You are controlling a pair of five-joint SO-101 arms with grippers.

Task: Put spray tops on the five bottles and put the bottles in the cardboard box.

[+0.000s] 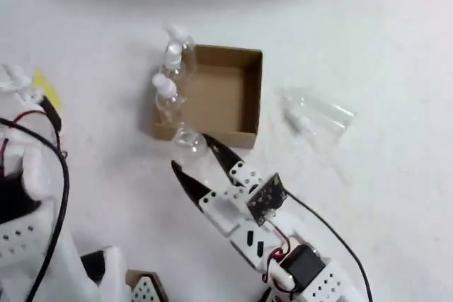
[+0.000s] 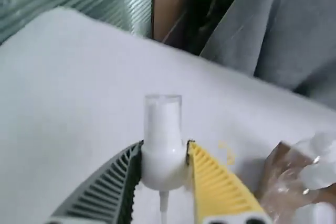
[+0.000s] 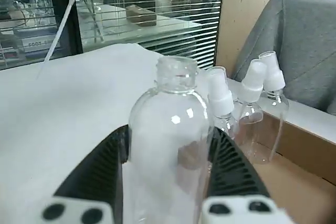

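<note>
A: Two arms, both loaded? Start with the high view.

B: Yes. The right gripper (image 1: pixel 190 151) has its black fingers on either side of an uncapped bottle (image 1: pixel 188 139), just off the near corner of the box (image 1: pixel 244 114). I'd say the bottle stands outside the box so its neck is free to take a top. Capped bottles (image 1: pixel 170 79) stand along the box's left wall, apparently inside it. A clear bottle (image 1: pixel 315 114) lies well apart on the table (image 1: pixel 368 33).

A: And the left wrist view?

B: The left gripper (image 2: pixel 164 149) is clamped on a spray top (image 2: pixel 163 124), grey finger on one side of its collar and yellow on the other. The dip tube (image 2: pixel 164 208) hangs below. Held nozzle-up like that, it looks ready to drop into a neck.

A: Right wrist view?

B: The bottle is pinched at its body between the jaws, open mouth up. Three capped ones stand behind it by the box wall. High above, the yellow finger and the tube hang over the table, well apart from the mouth.

A: Next?

B: Probably bringing the top over that mouth. Threading the thin tube in looks like the fiddly part.
</note>
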